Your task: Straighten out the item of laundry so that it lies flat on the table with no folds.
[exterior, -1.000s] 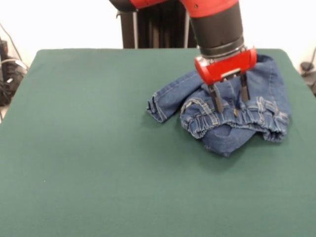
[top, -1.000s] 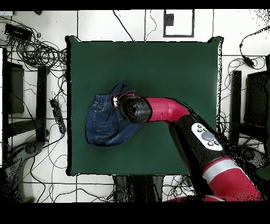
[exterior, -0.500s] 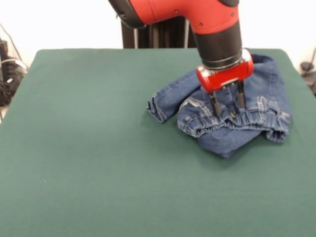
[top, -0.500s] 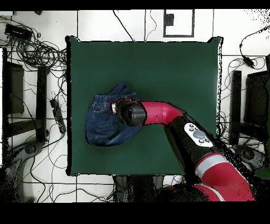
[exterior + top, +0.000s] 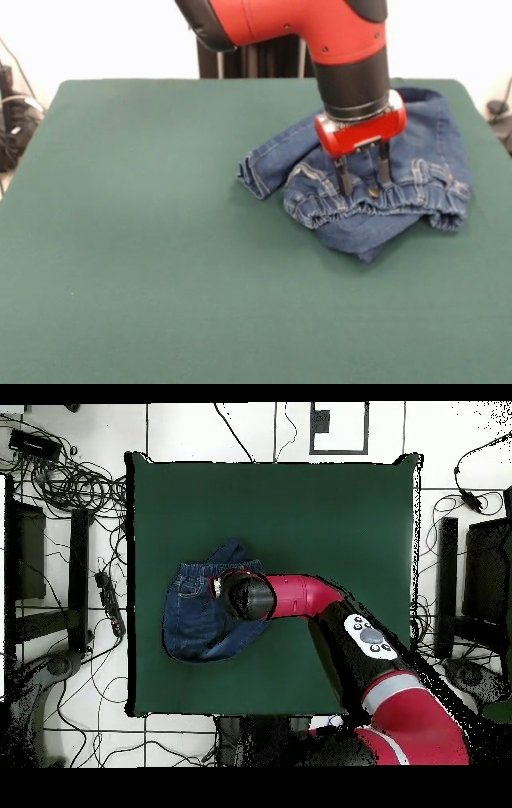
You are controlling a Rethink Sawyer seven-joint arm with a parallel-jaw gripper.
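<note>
The item of laundry [image 5: 424,152] is a small pair of blue jeans, crumpled at the table's [image 5: 160,240] far right. Its gathered waistband faces the camera, folded over a bulge of denim, and one leg end pokes out to the left. My gripper [image 5: 364,186] hangs at a slight tilt over the waistband with its fingers [image 5: 344,178] apart and their tips touching the denim. It is open, with a strip of waistband between the tips. From overhead, the jeans [image 5: 195,624] lie near the table's [image 5: 330,514] left edge, and the arm's wrist [image 5: 248,596] covers their right part.
In the front view the jeans lie close to the table's right edge [image 5: 488,136]. Cables [image 5: 70,484] and black equipment [image 5: 25,549] lie on the floor around the table. The arm [image 5: 330,619] crosses the table's lower right in the overhead view.
The gripper has come lower and slightly left in the front view, settling onto the waistband. The bunched waistband has shifted a little left with it.
</note>
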